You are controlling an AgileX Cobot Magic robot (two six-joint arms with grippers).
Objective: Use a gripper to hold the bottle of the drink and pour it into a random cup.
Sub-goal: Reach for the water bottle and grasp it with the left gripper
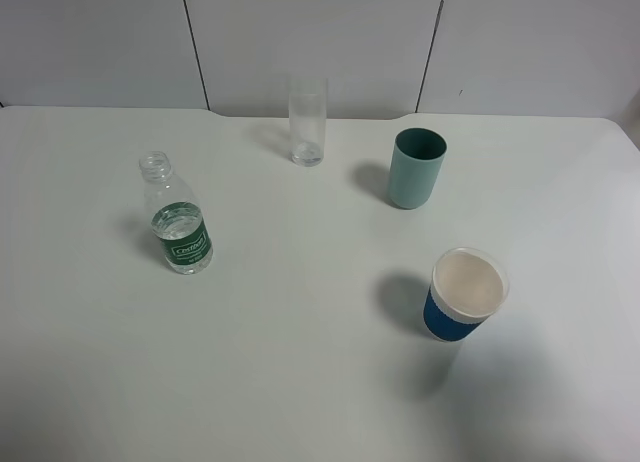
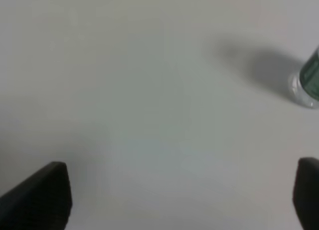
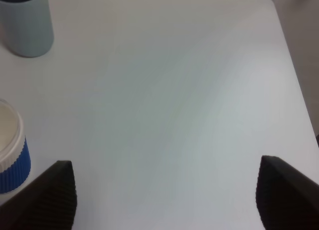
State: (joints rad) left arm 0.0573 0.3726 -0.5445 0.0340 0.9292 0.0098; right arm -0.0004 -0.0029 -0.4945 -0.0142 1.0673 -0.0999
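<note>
- The drink bottle [image 1: 178, 222] is standing upright on the left part of the desk [image 1: 300, 372]. It's showing a green label and a ribbed neck with no cap, and clear liquid is sitting somewhere around label height.
- Nothing is touching it. In the left wrist view only its base is peeking in at the edge of the picture, off to one side of the fingers rather than between them.
- The tall clear glass [image 1: 307, 122] is standing upright near the far edge of the desk, roughly mid-table and well apart from the bottle.
- A teal cup [image 1: 417, 168] is sitting to the right of the glass, a bit closer to the camera.
- A paper cup [image 1: 467, 294] with a blue sleeve and white top is sitting closer still, on the right side.
- The left end effector [image 2: 180, 165] is hanging over bare desk with its dark fingers [image 2: 45, 195] spread wide, gripping nothing.
- The right end effector [image 3: 164, 163] is spread wide too, with only bare desk showing between its fingers [image 3: 50, 195]. The paper cup is sitting just beside one finger and the teal cup farther out on that same side.
</note>
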